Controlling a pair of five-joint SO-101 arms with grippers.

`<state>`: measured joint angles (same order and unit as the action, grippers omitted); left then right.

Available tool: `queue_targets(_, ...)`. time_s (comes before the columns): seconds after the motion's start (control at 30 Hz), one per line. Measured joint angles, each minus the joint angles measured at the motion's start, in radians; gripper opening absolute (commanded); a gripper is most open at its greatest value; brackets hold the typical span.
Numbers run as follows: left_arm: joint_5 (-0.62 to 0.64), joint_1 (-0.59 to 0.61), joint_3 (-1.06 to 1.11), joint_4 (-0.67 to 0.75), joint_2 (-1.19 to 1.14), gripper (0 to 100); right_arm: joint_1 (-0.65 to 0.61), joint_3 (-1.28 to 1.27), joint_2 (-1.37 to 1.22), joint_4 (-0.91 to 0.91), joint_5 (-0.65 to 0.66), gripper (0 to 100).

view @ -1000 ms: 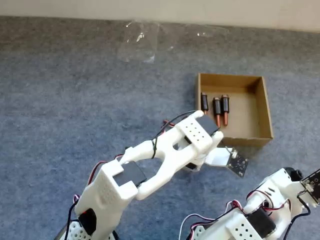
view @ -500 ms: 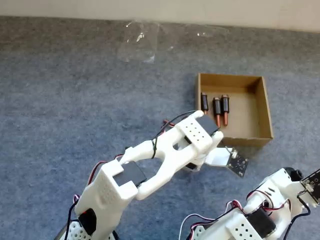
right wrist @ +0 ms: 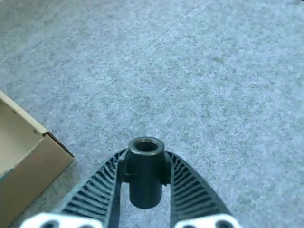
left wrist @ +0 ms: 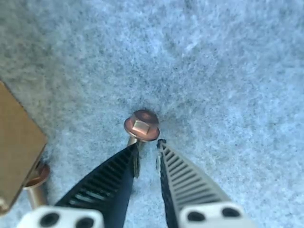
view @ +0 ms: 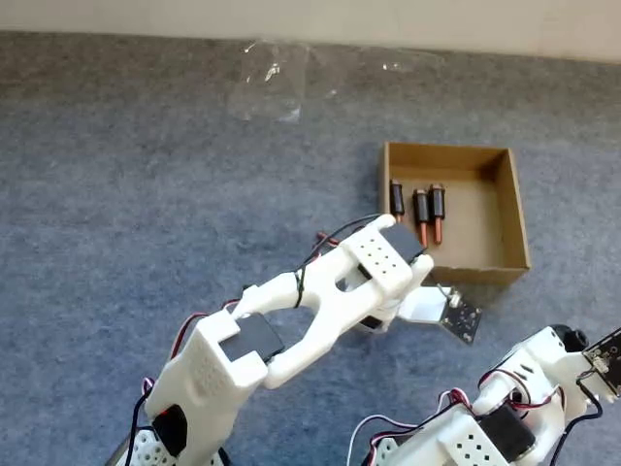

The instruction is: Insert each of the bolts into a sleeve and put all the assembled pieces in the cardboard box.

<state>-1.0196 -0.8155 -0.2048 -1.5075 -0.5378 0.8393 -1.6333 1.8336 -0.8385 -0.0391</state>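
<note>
The left gripper [left wrist: 147, 149] is poised slightly open at the shank of a copper bolt [left wrist: 141, 126] at mid-frame, probably to carry it. The right gripper [right wrist: 145, 157] grasps a black sleeve [right wrist: 145, 178] with its bore exposed, seemingly ready to receive the bolt. Three assembled pieces [view: 421, 216] lie in the cardboard box [view: 516, 209], upper right.

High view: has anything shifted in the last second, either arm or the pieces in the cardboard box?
Nothing visibly changed. The long white arm stays stretched toward the near left corner of the brown cardboard box. The other white arm stays low at the near right. The three assembled pieces, copper bolts in black sleeves, lie side by side in the box as before.
</note>
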Motion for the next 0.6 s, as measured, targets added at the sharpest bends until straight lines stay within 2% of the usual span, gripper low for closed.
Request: queue_targets(0.6, 0.000, 0.000, 0.000, 0.000, 0.000, 9, 0.006, 0.000, 0.000, 0.017, 0.000, 0.5)
